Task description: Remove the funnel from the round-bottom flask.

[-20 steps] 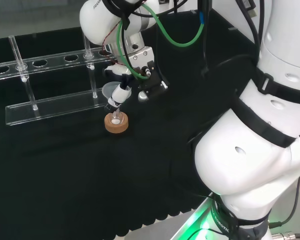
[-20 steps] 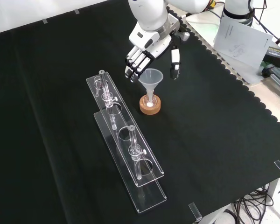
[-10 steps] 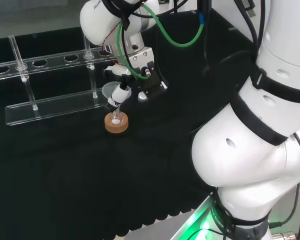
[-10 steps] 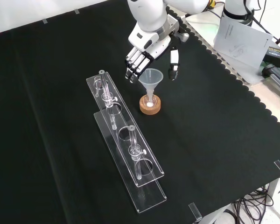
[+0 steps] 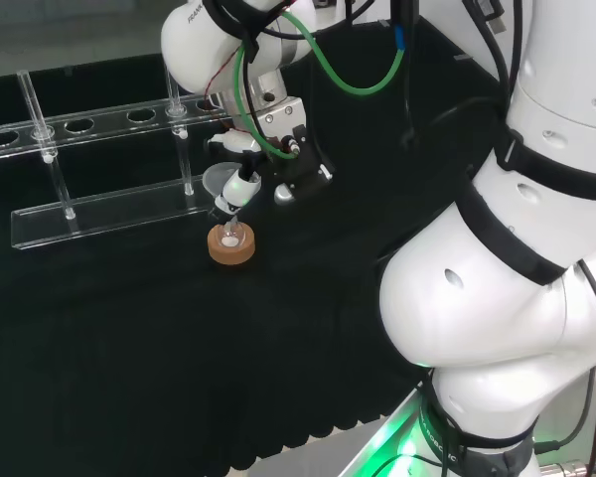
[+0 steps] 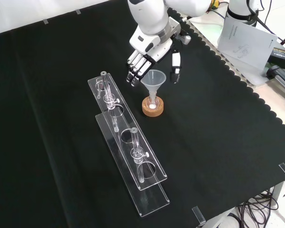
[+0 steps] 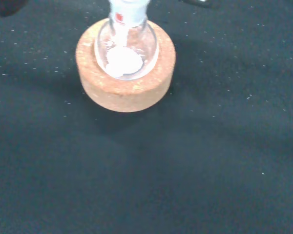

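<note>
The hand [image 6: 149, 52] is held just above and behind the funnel [image 6: 153, 80] in the front view, with fingers [image 6: 135, 66] on one side of the cone and the thumb [image 6: 175, 64] on the other, spread apart and not closed on it. The funnel is seated with its stem in the neck of the round-bottom flask [image 7: 127, 46], which is carried by a cork ring [image 7: 125, 73] on the black cloth [image 6: 218, 123]. A white patch is seen at the bottom of the flask; what it is cannot be told. A clear rack [image 6: 128, 142] is placed to the left of the flask in the front view, and papers [image 6: 244, 40] lie beyond the cloth's edge. The flask's neck is cut off in the wrist view.
</note>
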`<control>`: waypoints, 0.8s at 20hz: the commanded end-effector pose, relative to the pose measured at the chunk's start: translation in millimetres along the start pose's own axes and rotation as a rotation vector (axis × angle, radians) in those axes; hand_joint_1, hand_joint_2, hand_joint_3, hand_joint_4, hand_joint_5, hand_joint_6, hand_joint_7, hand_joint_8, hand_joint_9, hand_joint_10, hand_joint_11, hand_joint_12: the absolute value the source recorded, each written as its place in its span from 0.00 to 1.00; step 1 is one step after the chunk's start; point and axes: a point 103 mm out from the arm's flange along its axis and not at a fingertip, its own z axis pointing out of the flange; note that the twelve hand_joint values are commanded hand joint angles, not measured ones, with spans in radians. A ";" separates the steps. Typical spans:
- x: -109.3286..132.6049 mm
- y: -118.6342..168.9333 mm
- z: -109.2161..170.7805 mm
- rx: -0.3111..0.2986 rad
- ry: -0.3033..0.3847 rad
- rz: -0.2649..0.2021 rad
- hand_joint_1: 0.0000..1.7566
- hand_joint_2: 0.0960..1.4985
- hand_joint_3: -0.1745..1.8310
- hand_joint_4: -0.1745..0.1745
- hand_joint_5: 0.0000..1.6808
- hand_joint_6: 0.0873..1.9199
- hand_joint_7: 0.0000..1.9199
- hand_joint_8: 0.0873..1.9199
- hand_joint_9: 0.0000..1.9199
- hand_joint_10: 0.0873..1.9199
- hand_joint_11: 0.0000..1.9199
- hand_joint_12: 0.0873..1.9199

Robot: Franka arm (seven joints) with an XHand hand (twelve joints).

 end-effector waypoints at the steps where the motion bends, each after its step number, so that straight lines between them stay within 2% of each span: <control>1: -3.3 7.8 13.0 0.010 -0.013 0.002 0.35 0.49 0.15 0.57 0.05 0.00 0.04 0.02 0.08 0.41 0.06 0.79; 4: -3.8 8.7 14.2 0.010 -0.016 -0.001 0.37 0.50 0.17 0.57 0.08 0.00 0.01 0.17 0.10 0.40 0.07 0.78; 6: -1.8 8.8 13.7 0.005 -0.018 -0.008 0.37 0.51 0.18 0.56 0.10 0.00 0.00 0.24 0.12 0.39 0.07 0.78; 11: 2.9 9.1 13.3 -0.006 -0.029 -0.013 0.37 0.51 0.19 0.54 0.11 0.00 0.00 0.29 0.16 0.38 0.08 0.77; 16: 3.0 8.8 13.8 -0.033 -0.052 0.010 0.38 0.50 0.22 0.51 0.15 0.00 0.03 0.33 0.24 0.33 0.11 0.76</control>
